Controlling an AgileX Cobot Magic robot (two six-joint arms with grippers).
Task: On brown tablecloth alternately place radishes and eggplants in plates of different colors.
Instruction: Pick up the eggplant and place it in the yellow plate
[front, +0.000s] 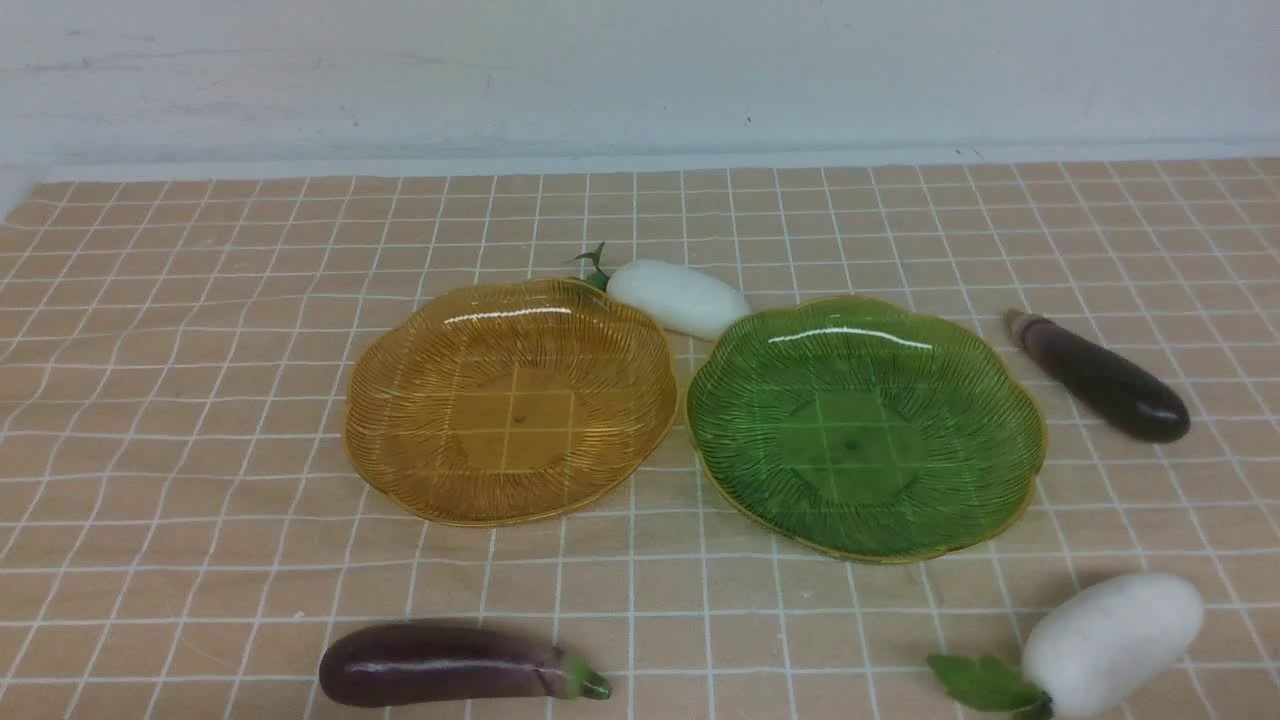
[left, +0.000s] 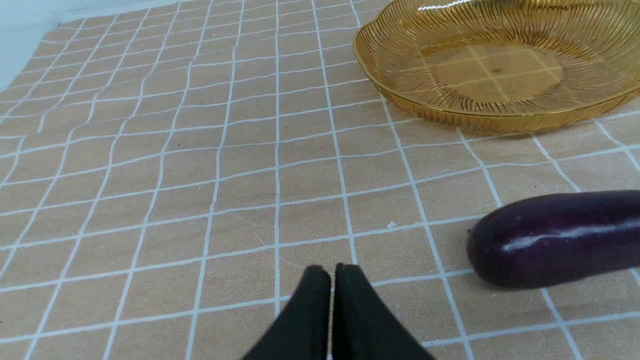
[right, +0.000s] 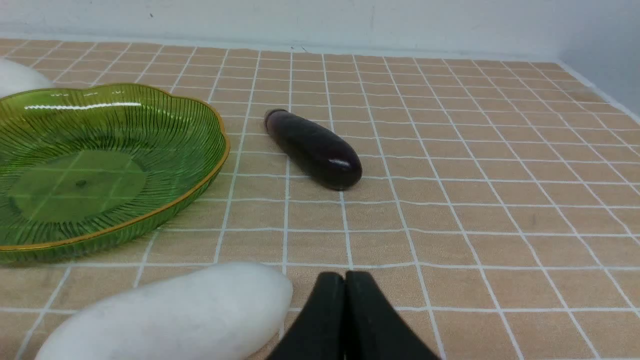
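Nearest, my left jaws and right jaws were each pressed together over the brown tablecloth (front: 180, 400). At the desk's near edge lay an eggplant (front: 455, 663), and by its near right corner a radish (front: 1110, 640). Mid-desk sat the amber plate (front: 420, 400) and green plate (front: 980, 440). Behind them lay the second radish (front: 678, 297); the second eggplant (front: 1100, 378) lay toward the right edge.
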